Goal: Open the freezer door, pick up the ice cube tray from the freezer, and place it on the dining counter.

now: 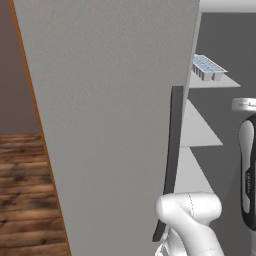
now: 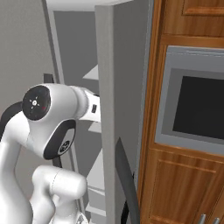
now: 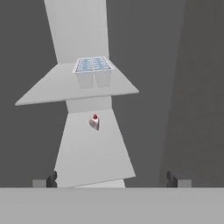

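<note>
So your tall matte-grey freezer door (image 1: 110,125) stands open; the pale blue ice cube tray (image 3: 92,70) sits untouched on a white shelf (image 3: 48,89), the claw (image 3: 112,179) spread wide, empty.

Glossy white rounded arm (image 2: 26,144) links, dark joint caps.

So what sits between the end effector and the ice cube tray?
In the hand view, nothing; a lower white shelf carries a small red-topped item; the ice cube tray rests one shelf higher.
</note>
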